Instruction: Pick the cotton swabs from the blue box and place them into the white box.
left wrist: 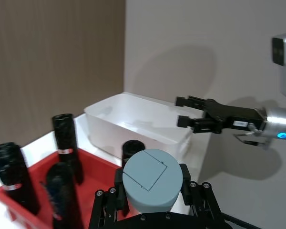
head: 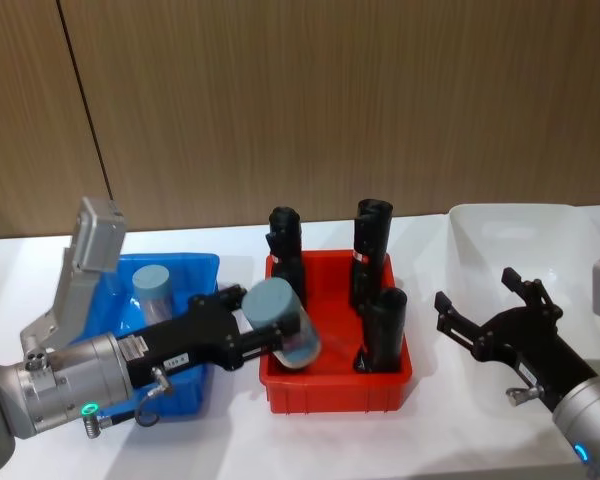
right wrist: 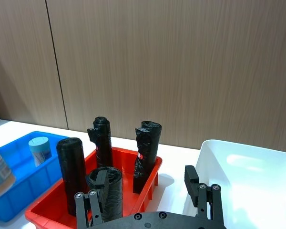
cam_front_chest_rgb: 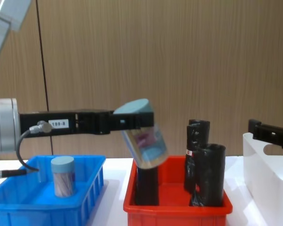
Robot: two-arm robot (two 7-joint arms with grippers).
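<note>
Blue box (head: 170,259) sits far L w/ a second swab jar (head: 152,288) upright inside, untouched. L gripper (head: 265,322) reaches out sideways, jaws clamped on the held swab jar (head: 272,300), which hangs tilted in the air over the L end of the red bin (head: 330,392). Black rolls (head: 372,240) stand tall in that bin (the real hazard), so carry high enough to pass above them, grip firm, since a tilted jar may slip. R gripper (head: 480,297) hovers empty, jaws wide, at the near L corner of the white box (head: 480,222). It looks set for a handover; otherwise it should clear the path. Release only over the white box.
</note>
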